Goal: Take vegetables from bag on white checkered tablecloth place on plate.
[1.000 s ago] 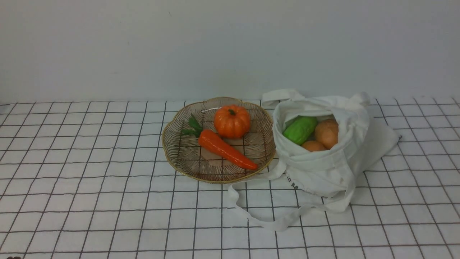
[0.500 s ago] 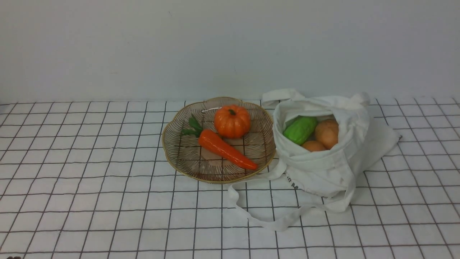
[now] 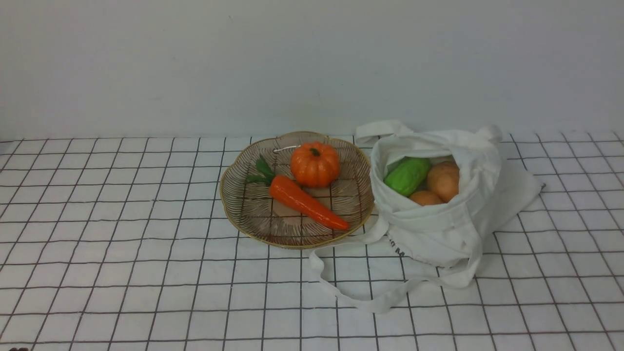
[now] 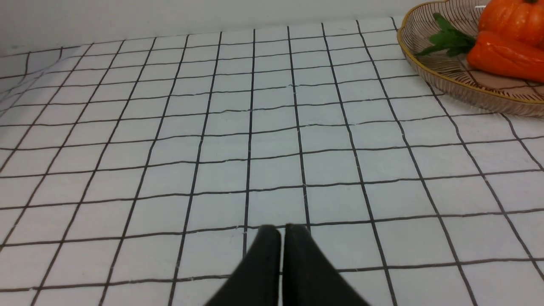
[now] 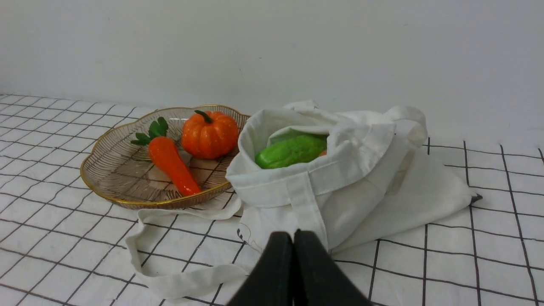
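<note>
Potatoes [image 3: 442,181] in bag [image 3: 438,229] clear only from front, left gripper [image 4: 282,231], right gripper [image 5: 293,236] both closed, empty, in wrist views.

Tablecloth [image 3: 122,253] left of plate [image 3: 243,209] bare, wide passage; bag [image 3: 438,239] hard against plate's right edge, no gap; bag mouth open upward, gourd [image 3: 407,175] and potatoes [image 3: 443,181] exposed; strap loop [image 3: 341,292] sprawls across near cloth.
</note>
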Controlling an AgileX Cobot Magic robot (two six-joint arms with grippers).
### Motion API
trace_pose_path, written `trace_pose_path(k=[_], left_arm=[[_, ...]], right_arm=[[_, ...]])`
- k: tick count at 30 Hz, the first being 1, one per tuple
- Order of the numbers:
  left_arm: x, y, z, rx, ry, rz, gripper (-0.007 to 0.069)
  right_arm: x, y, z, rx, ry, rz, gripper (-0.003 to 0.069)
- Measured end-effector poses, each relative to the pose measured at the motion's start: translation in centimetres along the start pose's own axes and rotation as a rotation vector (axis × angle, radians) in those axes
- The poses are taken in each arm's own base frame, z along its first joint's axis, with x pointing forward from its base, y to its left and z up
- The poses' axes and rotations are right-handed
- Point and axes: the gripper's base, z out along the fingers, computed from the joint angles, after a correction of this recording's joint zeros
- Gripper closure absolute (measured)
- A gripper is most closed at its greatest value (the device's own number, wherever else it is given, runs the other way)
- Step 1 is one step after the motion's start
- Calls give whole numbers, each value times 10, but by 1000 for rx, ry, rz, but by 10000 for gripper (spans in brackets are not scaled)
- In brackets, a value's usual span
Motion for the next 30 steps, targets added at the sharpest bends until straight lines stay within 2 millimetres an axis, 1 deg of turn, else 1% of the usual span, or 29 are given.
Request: trace_pose_path(k=[14, 19, 21, 24, 26, 30], left_arm=[[0, 0, 0, 0, 0, 0, 632], [0, 0, 0, 0, 0, 0, 632], [0, 0, 0, 0, 0, 0, 632], [0, 0, 0, 0, 0, 0, 632], [0, 0, 0, 0, 0, 0, 632], [0, 0, 0, 0, 0, 0, 632]], right_arm=[[-1, 0, 0, 2, -14, 12, 673], [1, -5, -4, 57, -41, 31, 673], [5, -7, -4, 83, -56, 56, 673], [18, -9, -3, 107, -71, 88, 673], [34, -10, -1, 112, -76, 103, 673], [55, -11, 3, 115, -58, 103, 673]])
